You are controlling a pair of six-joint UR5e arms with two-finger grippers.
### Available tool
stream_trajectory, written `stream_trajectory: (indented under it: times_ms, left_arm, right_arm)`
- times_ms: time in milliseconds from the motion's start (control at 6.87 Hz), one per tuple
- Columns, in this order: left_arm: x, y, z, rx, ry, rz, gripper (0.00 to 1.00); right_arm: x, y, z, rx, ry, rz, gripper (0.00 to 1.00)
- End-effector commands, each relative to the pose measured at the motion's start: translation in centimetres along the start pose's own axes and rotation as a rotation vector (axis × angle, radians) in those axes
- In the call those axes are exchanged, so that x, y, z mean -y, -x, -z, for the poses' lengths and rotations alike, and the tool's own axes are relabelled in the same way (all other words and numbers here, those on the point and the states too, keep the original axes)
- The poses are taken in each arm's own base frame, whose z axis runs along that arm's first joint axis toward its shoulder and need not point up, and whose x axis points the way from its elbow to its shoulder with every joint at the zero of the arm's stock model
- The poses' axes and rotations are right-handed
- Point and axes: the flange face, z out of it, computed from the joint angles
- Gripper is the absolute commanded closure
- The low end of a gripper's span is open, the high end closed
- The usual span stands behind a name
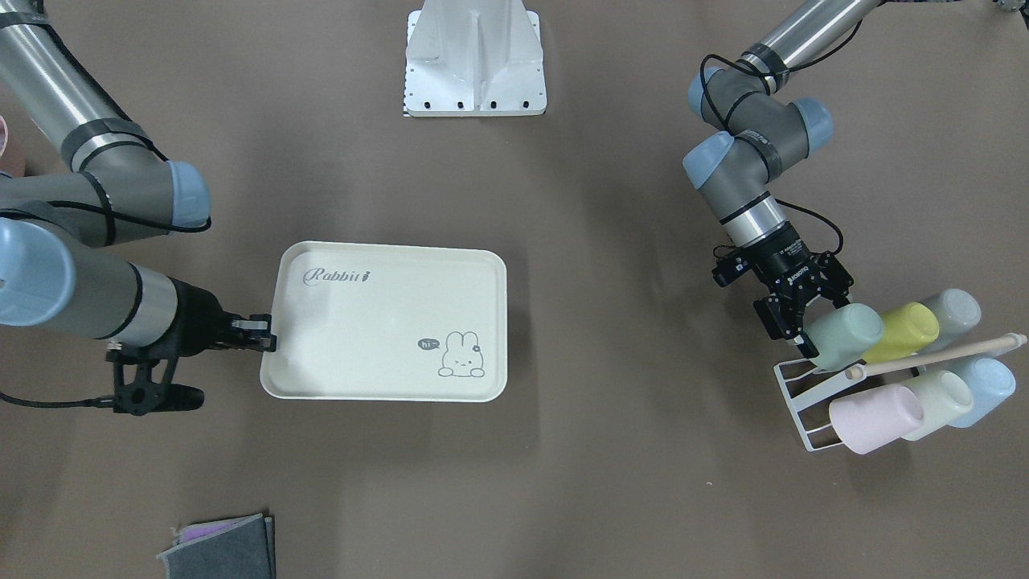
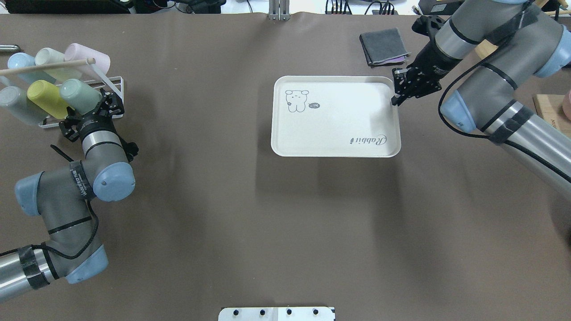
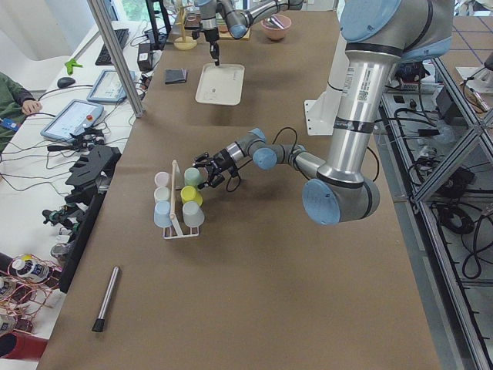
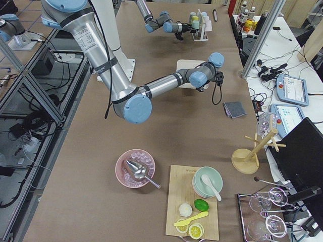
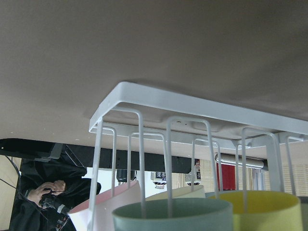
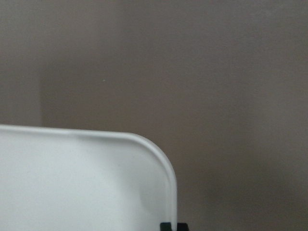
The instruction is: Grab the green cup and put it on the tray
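The green cup (image 1: pixel 844 336) stands upside down on the white wire rack (image 1: pixel 792 394), at the end of the upper row; it also shows in the overhead view (image 2: pixel 80 93) and the left wrist view (image 5: pixel 173 214). My left gripper (image 1: pixel 823 322) is open, its fingers on either side of the cup's near end. The cream tray (image 1: pixel 386 322) is held level above the table, empty. My right gripper (image 1: pixel 269 334) is shut on the rim of the tray's short edge near a corner (image 6: pixel 163 168), also seen in the overhead view (image 2: pixel 395 100).
The rack also holds a yellow cup (image 1: pixel 908 331), a grey cup (image 1: pixel 953 310), a pink cup (image 1: pixel 876 418), a pale whitish-green cup (image 1: pixel 936 402) and a blue cup (image 1: pixel 985 390), under a wooden rod (image 1: pixel 940 354). A folded grey cloth (image 2: pixel 383 44) lies beyond the tray.
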Motion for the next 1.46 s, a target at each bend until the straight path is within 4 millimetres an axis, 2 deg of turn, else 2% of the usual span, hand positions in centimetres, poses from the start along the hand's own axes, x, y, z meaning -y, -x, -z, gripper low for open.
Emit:
stream_trajectory:
  times_ms: [0, 146, 437, 728, 873, 1019, 1164, 1310]
  left_arm:
    - [0.0, -0.3, -0.8, 0.005, 0.004, 0.003, 0.02]
    - [-0.1, -0.3, -1.1, 0.002, 0.007, 0.005, 0.02]
    - [-0.4, -0.4, -1.3, -0.001, 0.010, 0.009, 0.02]
    - [-0.3, -0.4, -1.4, -0.002, 0.011, 0.007, 0.02]
    - [-0.1, -0.6, -1.5, -0.004, 0.011, 0.003, 0.07]
    - [-0.1, -0.6, -1.5, -0.004, 0.011, 0.003, 0.32]
    - [-0.2, -0.5, -1.5, 0.003, 0.009, 0.010, 0.42]
    - [-0.2, -0.5, -1.5, 0.003, 0.009, 0.009, 0.42]
  right_arm:
    - [0.9, 6.6, -3.0, -0.017, 0.005, -0.017, 1.00]
    - [1.0, 8.8, -3.7, -0.028, -0.009, -0.014, 1.00]
    - [0.0, 10.1, -7.3, 0.010, -0.026, 0.042, 1.00]
    - [-1.5, 11.0, -8.5, 0.024, -0.020, 0.053, 1.00]
    - [-3.8, 11.5, -9.4, 0.036, -0.004, 0.080, 1.00]
    - [-5.3, 9.3, -9.0, 0.047, 0.006, 0.090, 1.00]
    - [-8.3, 6.5, -9.7, 0.042, 0.017, 0.110, 1.00]
    - [-9.1, 6.1, -9.9, 0.042, 0.024, 0.112, 1.00]
